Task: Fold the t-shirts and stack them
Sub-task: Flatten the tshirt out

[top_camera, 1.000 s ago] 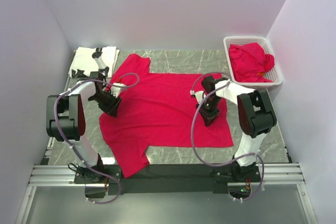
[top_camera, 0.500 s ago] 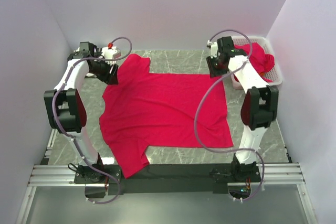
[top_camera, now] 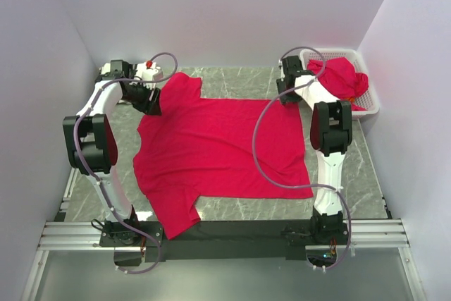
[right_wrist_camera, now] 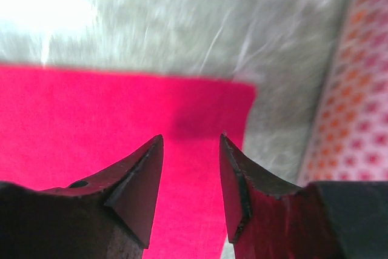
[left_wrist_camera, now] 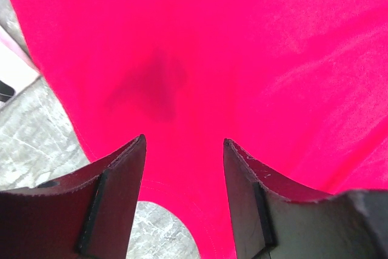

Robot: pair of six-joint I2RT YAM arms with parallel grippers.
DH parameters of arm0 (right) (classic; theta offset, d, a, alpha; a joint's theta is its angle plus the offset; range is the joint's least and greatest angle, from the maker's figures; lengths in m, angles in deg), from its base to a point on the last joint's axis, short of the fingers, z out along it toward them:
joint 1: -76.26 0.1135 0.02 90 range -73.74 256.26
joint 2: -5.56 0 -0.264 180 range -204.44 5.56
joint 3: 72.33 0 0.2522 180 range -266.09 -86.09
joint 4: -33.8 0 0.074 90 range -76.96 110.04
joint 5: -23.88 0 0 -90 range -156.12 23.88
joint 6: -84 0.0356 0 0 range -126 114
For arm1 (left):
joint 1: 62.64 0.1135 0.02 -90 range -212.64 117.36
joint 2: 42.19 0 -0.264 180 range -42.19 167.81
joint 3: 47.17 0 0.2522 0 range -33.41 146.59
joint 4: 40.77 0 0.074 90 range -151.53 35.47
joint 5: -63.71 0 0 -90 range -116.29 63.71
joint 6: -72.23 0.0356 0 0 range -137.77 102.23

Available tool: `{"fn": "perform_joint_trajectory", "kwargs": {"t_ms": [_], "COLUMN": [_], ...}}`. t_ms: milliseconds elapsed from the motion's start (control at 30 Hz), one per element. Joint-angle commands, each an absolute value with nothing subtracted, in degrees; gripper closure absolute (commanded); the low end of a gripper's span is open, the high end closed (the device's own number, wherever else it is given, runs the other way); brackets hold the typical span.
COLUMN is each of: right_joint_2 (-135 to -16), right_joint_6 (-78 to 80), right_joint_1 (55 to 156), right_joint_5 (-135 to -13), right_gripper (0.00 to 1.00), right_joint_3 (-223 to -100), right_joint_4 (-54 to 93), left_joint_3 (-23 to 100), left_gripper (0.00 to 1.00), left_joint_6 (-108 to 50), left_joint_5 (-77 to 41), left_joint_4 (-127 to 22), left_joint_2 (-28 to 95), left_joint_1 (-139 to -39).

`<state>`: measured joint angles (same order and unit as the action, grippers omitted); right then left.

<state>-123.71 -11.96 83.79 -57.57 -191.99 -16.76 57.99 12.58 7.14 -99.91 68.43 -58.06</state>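
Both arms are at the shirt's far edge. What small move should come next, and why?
Probably lower both and close: the left gripper and right gripper stand open above the spread red t-shirt, its far corner just ahead of the right one, nothing gripped.

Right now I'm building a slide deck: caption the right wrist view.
Open right gripper poised over a corner of the flat red t-shirt, beside the white lattice basket.

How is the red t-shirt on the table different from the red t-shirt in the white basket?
The bright red cloth t-shirt on the grey marble table lies spread flat, sleeves out; the red t-shirt in the white plastic lattice basket is bunched in a heap. The table shirt shows its whole shape; the basket shirt's is hidden. Both are bright red.
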Motion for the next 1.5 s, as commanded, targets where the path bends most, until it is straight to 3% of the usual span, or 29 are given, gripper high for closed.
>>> {"fn": "perform_joint_trajectory", "kwargs": {"t_ms": [0,667,767,1033,1467], "right_joint_2": [-122.8,-134.3,-134.4,-132.4,-130.2], "right_joint_6": [-9.3,-6.1,-4.5,-3.6,-5.0], "right_joint_1": [82.5,78.3,78.0,77.7,77.7], "right_joint_5": [-55.3,-62.8,-64.1,-65.7,-67.9], "right_gripper": [0.5,0.46,0.53,1.0,1.0], "right_joint_3": [-196.6,-207.7,-207.6,-205.4,-207.6], "right_joint_4": [-11.7,-22.5,-22.8,-21.4,-21.5], "left_joint_3": [57.0,59.4,61.2,69.7,84.0], "left_gripper": [0.4,0.39,0.4,0.41,0.48], "left_joint_6": [12.4,11.7,9.8,3.5,-1.8], "left_joint_5": [9.0,7.6,7.6,6.3,2.8], "left_joint_4": [-98.4,-97.2,-97.1,-95.5,-87.8], "left_joint_2": [67.1,69.7,71.4,78.0,90.5], "left_joint_1": [-58.0,-57.9,-57.5,-54.7,-54.9]}}
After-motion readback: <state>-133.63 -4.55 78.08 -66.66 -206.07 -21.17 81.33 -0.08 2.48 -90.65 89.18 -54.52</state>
